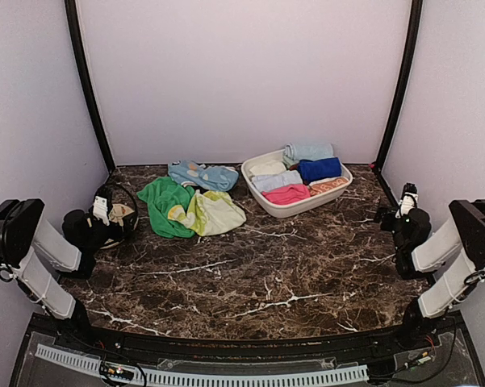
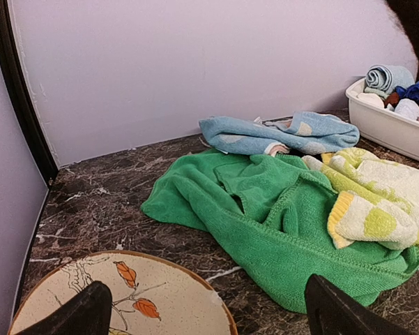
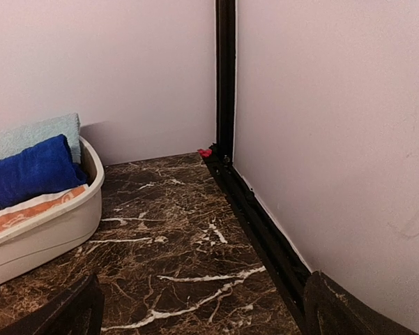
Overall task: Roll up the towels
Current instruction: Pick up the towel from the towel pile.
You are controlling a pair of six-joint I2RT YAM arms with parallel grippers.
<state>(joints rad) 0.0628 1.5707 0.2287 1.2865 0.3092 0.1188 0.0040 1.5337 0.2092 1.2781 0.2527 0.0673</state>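
Green towel point(image 1: 163, 211), lime towel point(image 1: 215, 214), heaped back-left

the plain bright green towel point(image 1: 160, 206) lies crumpled and unrolled on the far left of the tabletop point(image 1: 274, 274), while the pale lime-yellow towel point(image 1: 218, 214) with white marks, just as rumpled, overlaps its right edge.

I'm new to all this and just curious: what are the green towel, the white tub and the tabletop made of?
Green towel: soft terry-like cloth, matte, with fuzzy pile and a stitched hem. White tub: probably plastic, smooth with a thin moulded rim. Tabletop: dark brown marble pattern with white veins; stone or printed laminate, I cannot tell.
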